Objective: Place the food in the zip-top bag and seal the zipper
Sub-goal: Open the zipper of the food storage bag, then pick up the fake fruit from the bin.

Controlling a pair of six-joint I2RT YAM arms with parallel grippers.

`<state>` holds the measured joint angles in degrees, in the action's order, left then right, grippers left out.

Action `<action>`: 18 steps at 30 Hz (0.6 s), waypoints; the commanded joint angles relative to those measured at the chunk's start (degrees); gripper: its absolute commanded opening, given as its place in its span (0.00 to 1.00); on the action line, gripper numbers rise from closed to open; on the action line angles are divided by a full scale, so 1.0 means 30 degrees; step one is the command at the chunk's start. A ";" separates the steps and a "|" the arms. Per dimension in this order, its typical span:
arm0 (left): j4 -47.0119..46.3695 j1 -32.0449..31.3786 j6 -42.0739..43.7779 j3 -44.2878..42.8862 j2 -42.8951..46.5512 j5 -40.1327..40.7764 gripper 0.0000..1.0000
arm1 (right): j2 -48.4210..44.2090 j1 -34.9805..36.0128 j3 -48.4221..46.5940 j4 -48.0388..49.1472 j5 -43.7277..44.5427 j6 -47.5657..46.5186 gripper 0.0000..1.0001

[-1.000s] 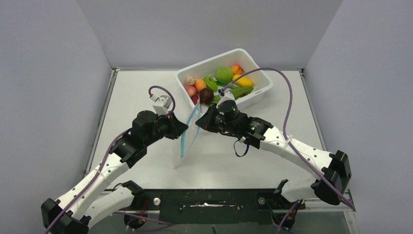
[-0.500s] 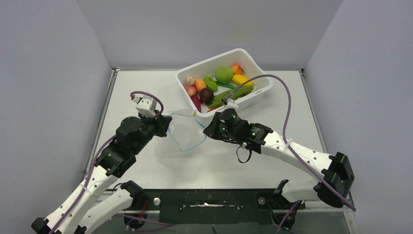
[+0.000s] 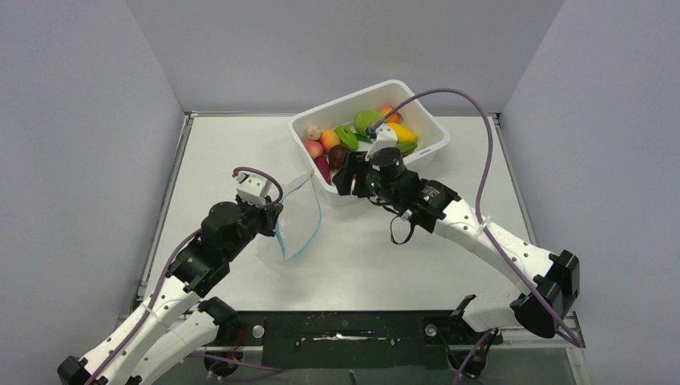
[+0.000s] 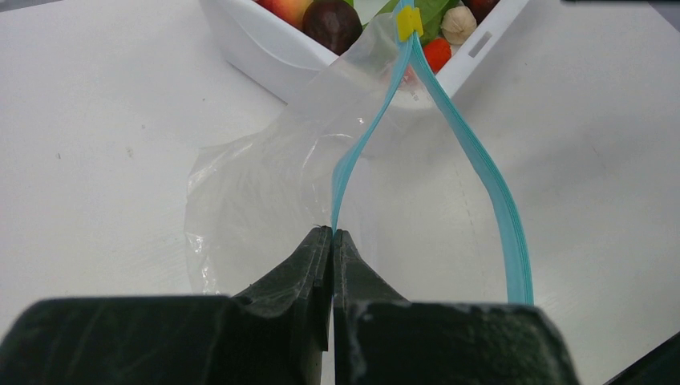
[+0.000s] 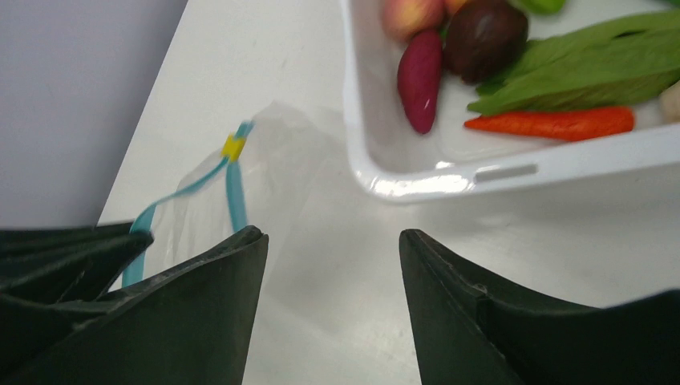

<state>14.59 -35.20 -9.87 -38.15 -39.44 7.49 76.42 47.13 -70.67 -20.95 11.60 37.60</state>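
The zip-top bag (image 3: pixel 297 223) is a clear pouch hanging open left of the tub, its blue zipper (image 3: pixel 318 220) curving in a loop. My left gripper (image 3: pixel 277 230) is shut on the near side of that zipper (image 4: pixel 353 156), the pinch showing in the left wrist view (image 4: pixel 332 233). A yellow slider (image 4: pixel 409 22) sits at the zipper's far end. My right gripper (image 3: pixel 343 178) is open and empty (image 5: pixel 333 234), hovering between the bag (image 5: pixel 204 210) and the tub's near wall. The food lies in the tub: a dark fruit (image 5: pixel 485 36), peaches (image 3: pixel 329 140), a green ball (image 3: pixel 366 120), a mushroom (image 4: pixel 459 24).
The white tub (image 3: pixel 431 146) stands at the back centre, its rim (image 5: pixel 449 180) just ahead of my right fingers. It also holds a purple root (image 5: pixel 419 79), a carrot (image 5: pixel 553 122) and green leaves (image 5: pixel 585 60). Grey walls close in the table on three sides.
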 commanded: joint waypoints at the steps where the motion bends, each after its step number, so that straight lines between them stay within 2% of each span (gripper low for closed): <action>1: -0.1100 -0.0014 0.0721 0.0001 0.0604 0.0006 0.00 | 0.1525 -0.3239 -0.2043 0.1293 -0.1665 -0.2709 0.62; 4: -0.0951 -0.0014 0.0871 -0.0048 0.0866 0.0600 0.00 | 0.2744 -0.4014 -0.2790 0.1989 -0.1699 -0.5184 0.62; 7: -0.0746 0.0000 0.0906 -0.0031 0.1204 0.1727 0.00 | 0.4307 -0.4549 -0.4452 0.1266 -0.1378 -0.6633 0.66; 18: -0.1041 0.0224 0.1149 0.0086 0.2017 0.1802 0.00 | 1.0893 -0.5512 -1.1186 -0.1923 -0.2534 -0.7452 0.72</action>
<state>14.76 -35.05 -7.25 -37.32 -34.44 12.86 105.41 31.35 -98.06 -24.75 6.28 17.34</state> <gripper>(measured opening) 0.015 0.719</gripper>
